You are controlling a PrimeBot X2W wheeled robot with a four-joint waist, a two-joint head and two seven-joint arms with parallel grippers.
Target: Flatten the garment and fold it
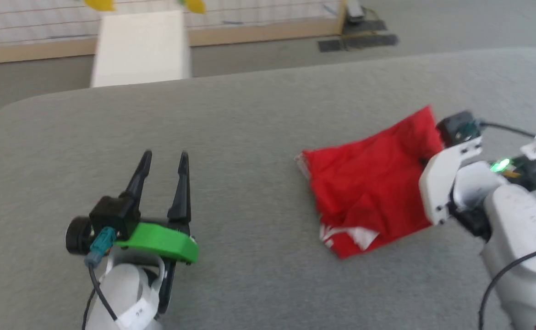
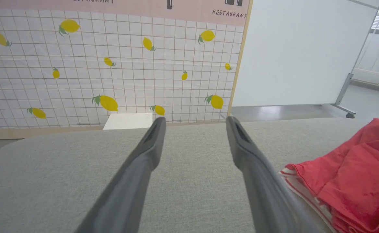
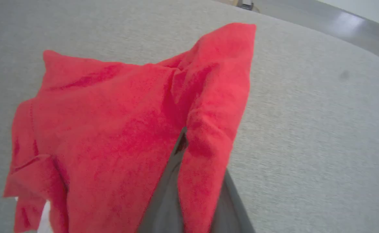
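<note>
Lying in a crumpled red heap on the right half of the grey, cloth-covered table [image 1: 249,114], the garment [image 1: 369,183] is bunched into loose folds. Bits of its white striped trim show at the near edge and at the left edge in the head view. One corner on its far right side stands up in a peak above the rest of the cloth. The right gripper [image 3: 183,152] comes in from the right, and in the right wrist view its two dark fingers [image 3: 166,197] are pressed together on a fold of red fabric that runs down between them, so it is pinching the garment just below that raised peak. The fingertips themselves are buried in the cloth. The left gripper [image 1: 165,156] is over bare table at the lower left of the head view, well apart from the garment, its fingers pointing away from the robot. Its jaws are spread with nothing between them. In the left wrist view the garment's left edge [image 2: 348,174] lies to the right of that gripper's right finger, near it but not touching as far as can be seen. Beyond the far edge of the table stand a white block [image 1: 142,48] and a tiled wall [image 2: 111,64] printed with lemons, with a plain white panel [image 2: 299,51] beside it.
</note>
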